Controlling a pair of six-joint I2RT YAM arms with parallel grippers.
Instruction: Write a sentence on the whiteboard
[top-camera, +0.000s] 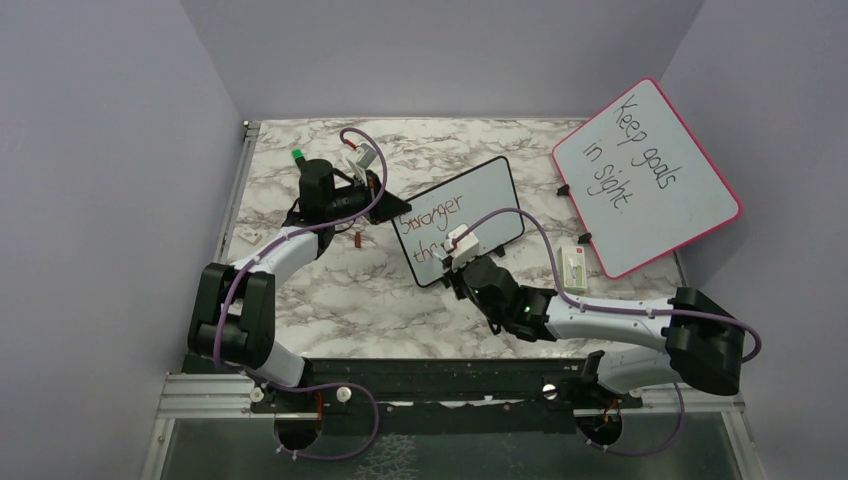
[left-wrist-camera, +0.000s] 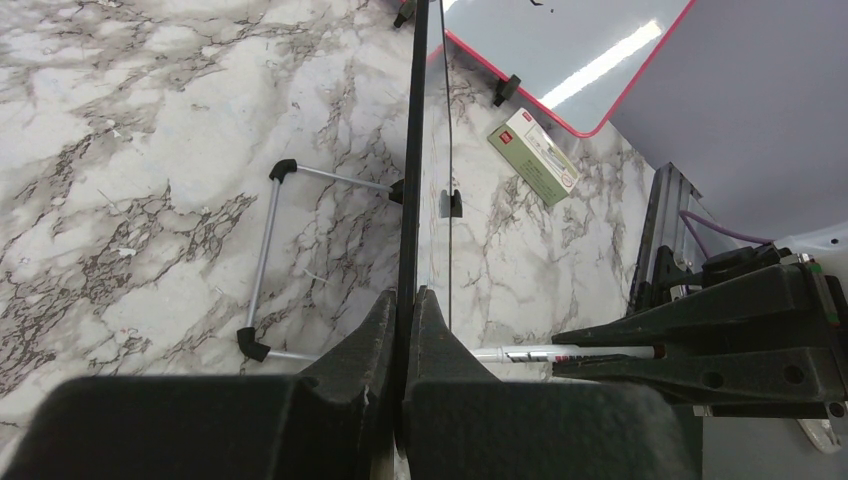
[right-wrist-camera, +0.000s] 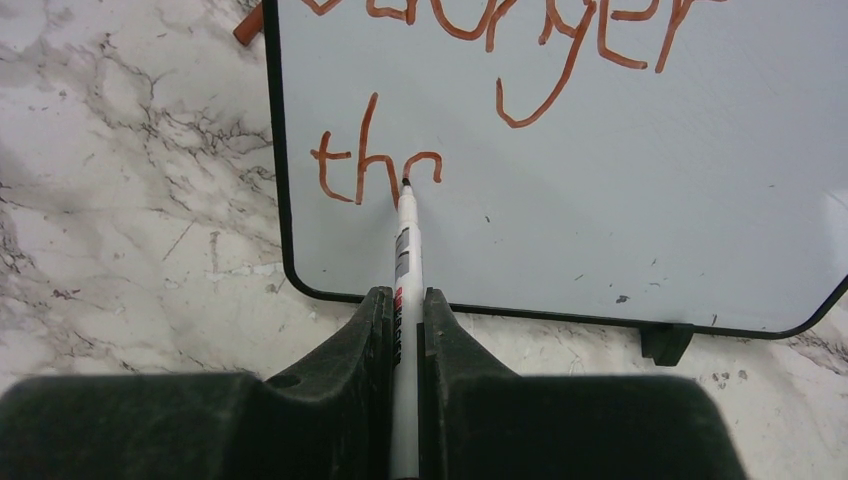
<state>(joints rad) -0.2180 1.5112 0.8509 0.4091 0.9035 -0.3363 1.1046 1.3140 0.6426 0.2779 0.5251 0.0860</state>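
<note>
Left gripper (left-wrist-camera: 408, 300) clamped on board (left-wrist-camera: 412, 150) edge. Right gripper (right-wrist-camera: 402, 305) clamped on marker (right-wrist-camera: 406, 235); tip ahead of jaws touches sentence (right-wrist-camera: 375, 165) at "thr".

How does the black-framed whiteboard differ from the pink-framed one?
The black-framed whiteboard looks smaller than the pink-framed board. Its red-brown writing stops at "Stronger thr"; the pink one reads "Keep goals in sight" in black. The left gripper clamps the black-framed one; nothing holds the pink one. Both are white with rounded corners.
</note>
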